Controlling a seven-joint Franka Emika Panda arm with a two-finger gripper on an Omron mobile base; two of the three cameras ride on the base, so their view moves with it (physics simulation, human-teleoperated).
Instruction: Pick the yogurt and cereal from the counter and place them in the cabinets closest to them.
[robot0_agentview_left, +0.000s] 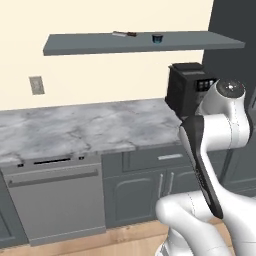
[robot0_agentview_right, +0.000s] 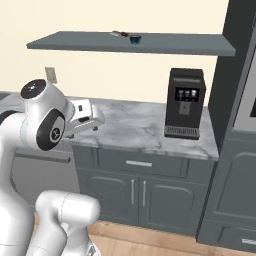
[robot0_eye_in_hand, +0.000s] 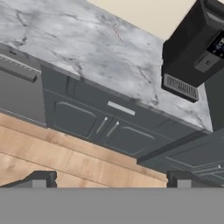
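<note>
The yogurt, a tiny dark cup, stands on the long dark grey-blue cabinet shelf above the counter; in the right base view the yogurt sits near the middle of that shelf. The cereal is out of view. My gripper is open, its two dark fingertips far apart with nothing between them. It hangs well below the shelf and looks down on the counter and its front edge.
A black coffee machine stands at the counter's right end. A small flat item lies on the shelf left of the cup. A dishwasher and handled lower doors sit below. A tall dark unit closes the right side.
</note>
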